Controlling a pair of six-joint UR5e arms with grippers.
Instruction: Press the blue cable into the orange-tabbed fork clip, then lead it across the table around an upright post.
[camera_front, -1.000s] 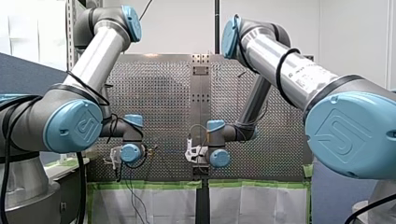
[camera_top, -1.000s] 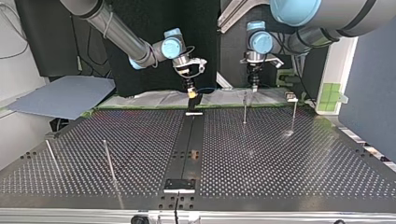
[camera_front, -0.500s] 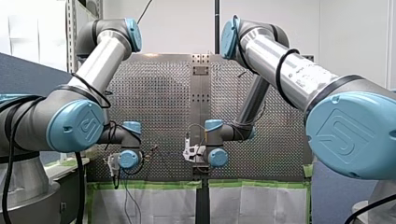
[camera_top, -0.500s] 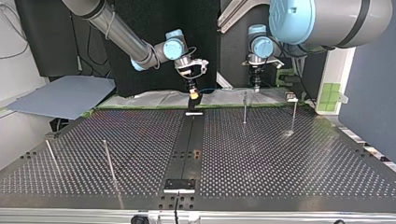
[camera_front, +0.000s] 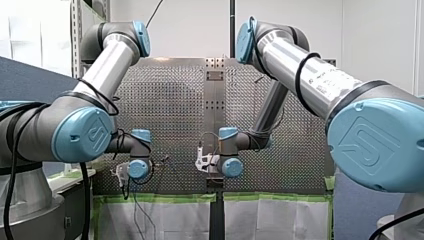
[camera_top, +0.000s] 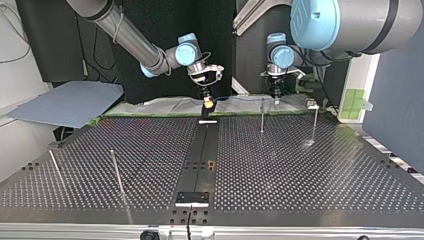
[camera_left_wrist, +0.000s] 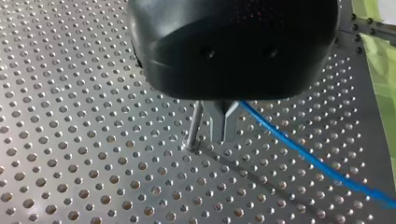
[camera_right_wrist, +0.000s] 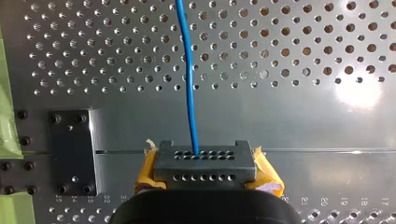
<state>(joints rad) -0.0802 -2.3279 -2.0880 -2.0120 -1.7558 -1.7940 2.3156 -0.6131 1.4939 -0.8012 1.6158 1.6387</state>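
Our left gripper (camera_left_wrist: 223, 136) has dropped just beside the upright post (camera_left_wrist: 195, 122), fingers pinched on the blue cable (camera_left_wrist: 303, 148) running back to our right gripper (camera_top: 207, 105), grip unreadable; rounding the post looks next.

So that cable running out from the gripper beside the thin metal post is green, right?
Not quite: the cable is blue, not green, as the left wrist view shows. It does run out from my left gripper, beside the thin metal post.
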